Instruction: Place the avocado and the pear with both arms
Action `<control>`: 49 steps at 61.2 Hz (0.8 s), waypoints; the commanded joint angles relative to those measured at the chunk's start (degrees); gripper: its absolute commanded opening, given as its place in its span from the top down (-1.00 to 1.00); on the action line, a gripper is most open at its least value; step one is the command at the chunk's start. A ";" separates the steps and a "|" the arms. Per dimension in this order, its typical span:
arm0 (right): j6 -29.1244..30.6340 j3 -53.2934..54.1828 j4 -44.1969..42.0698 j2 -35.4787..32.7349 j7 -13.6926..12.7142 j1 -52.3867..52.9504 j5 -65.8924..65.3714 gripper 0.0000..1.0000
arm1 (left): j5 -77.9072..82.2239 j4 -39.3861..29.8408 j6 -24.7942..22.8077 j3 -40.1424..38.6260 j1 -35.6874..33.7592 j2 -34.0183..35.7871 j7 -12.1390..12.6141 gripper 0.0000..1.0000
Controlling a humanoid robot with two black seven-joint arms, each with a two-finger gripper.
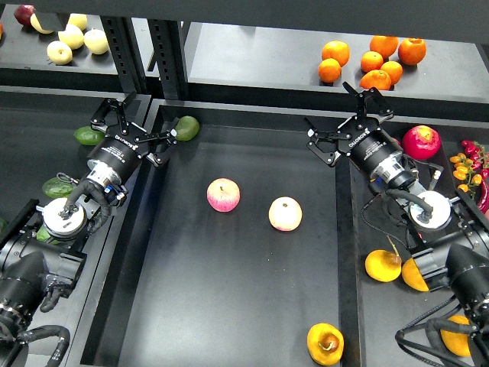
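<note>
The dark green avocado [186, 127] lies in the far left corner of the black tray [229, 290]. The golden pear [325, 343], with its brown hollow facing up, lies at the tray's front right. My left gripper [134, 125] is open and empty, over the tray's left rim, a little left of the avocado and apart from it. My right gripper [348, 122] is open and empty, above the tray's far right rim, far from the pear.
Two pink-and-yellow apples [223, 194] [285, 213] sit mid-tray. A lighter green avocado [85, 135] and another dark green fruit [57, 186] lie left of the tray. Oranges [367, 61] are on the back shelf. A red apple [422, 141] and yellow fruit [383, 265] are on the right. Rack posts [164, 46] stand behind.
</note>
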 commanded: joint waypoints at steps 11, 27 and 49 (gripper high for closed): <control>0.00 -1.15 0.98 0.00 -4.67 0.34 -0.11 -1.00 | -1.64 0.00 0.00 -0.06 0.00 0.00 0.00 -0.98; 0.00 -10.64 6.34 -0.35 -10.30 3.42 0.15 -1.00 | -1.64 0.18 0.00 -0.06 0.00 0.00 0.18 -0.99; 0.00 -25.40 15.30 -14.05 -15.36 6.85 0.68 -0.99 | -1.55 0.53 0.00 0.55 0.00 0.00 0.18 -0.99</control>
